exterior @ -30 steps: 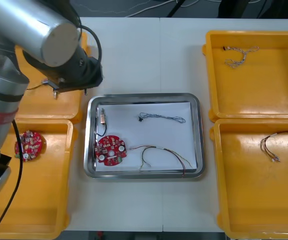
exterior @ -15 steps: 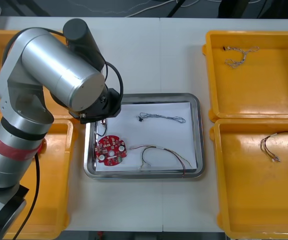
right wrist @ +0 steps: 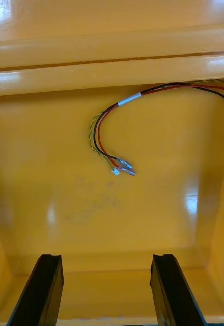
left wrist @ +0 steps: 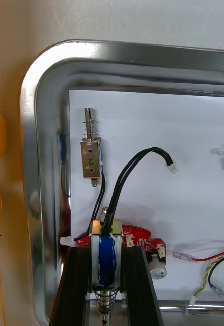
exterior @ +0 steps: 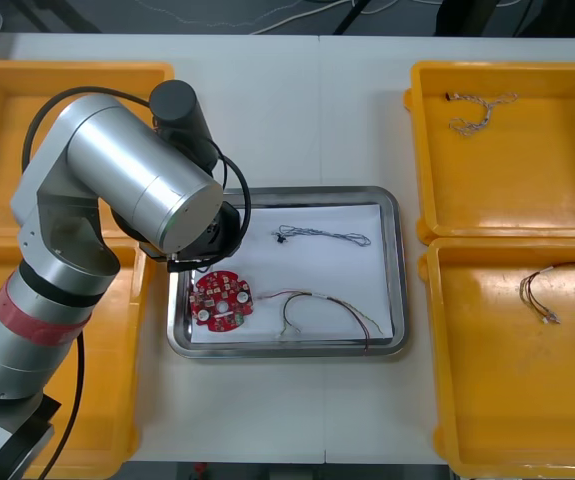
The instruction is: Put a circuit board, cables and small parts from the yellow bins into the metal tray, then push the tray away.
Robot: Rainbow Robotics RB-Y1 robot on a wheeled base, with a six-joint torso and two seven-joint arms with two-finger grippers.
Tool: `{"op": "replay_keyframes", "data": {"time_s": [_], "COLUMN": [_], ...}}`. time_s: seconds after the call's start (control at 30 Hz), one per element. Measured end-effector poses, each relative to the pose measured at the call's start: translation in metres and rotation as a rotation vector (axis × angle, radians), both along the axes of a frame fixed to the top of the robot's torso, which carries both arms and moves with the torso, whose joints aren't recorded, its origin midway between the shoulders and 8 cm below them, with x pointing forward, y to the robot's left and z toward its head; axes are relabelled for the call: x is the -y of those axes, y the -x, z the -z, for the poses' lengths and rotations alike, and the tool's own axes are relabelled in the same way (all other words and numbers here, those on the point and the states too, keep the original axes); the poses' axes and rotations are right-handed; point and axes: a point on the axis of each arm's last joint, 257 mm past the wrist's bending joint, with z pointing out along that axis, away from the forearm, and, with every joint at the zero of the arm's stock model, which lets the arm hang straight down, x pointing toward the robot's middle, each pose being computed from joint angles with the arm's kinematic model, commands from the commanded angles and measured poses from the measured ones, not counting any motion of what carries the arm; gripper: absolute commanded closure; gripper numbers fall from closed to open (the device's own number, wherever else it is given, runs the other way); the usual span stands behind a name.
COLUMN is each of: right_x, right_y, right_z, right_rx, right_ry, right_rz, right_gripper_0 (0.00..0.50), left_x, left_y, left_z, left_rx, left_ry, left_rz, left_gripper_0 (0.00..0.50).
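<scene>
Two small metal parts matter here: the lying part (left wrist: 90,153) rests flat near the ten o'clock corner of the metal tray (exterior: 400,280), and the held part (left wrist: 106,265) is pinched in your left gripper (left wrist: 107,250), over the tray's nine o'clock side. Its long axis runs along the fingers, black leads (left wrist: 137,163) curling ahead, circuit board (exterior: 221,300) just under the fingertips. I'd shift clear before releasing. Your right gripper (right wrist: 107,285) hangs spread above the red and yellow cable (right wrist: 109,145), at three o'clock.
</scene>
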Motion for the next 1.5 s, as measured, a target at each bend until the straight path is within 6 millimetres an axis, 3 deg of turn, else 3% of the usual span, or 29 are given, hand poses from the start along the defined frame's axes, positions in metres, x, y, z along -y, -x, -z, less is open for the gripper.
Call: {"op": "replay_keyframes", "data": {"time_s": [0.23,0.93,1.5], "right_x": [0.000,0.000,0.000], "right_y": [0.000,0.000,0.000], "right_z": [0.000,0.000,0.000], "right_rx": [0.000,0.000,0.000], "right_ry": [0.000,0.000,0.000], "right_rz": [0.000,0.000,0.000], "right_gripper_0": [0.000,0.000,0.000], "left_x": [0.000,0.029,0.016], "left_y": [-0.001,-0.003,-0.042], "left_z": [0.005,0.017,0.013], "left_rx": [-0.009,0.006,0.025], "left_ry": [-0.002,0.009,-0.018], "left_rz": [-0.002,0.104,0.084], "left_gripper_0": [0.500,0.500,0.500]}}
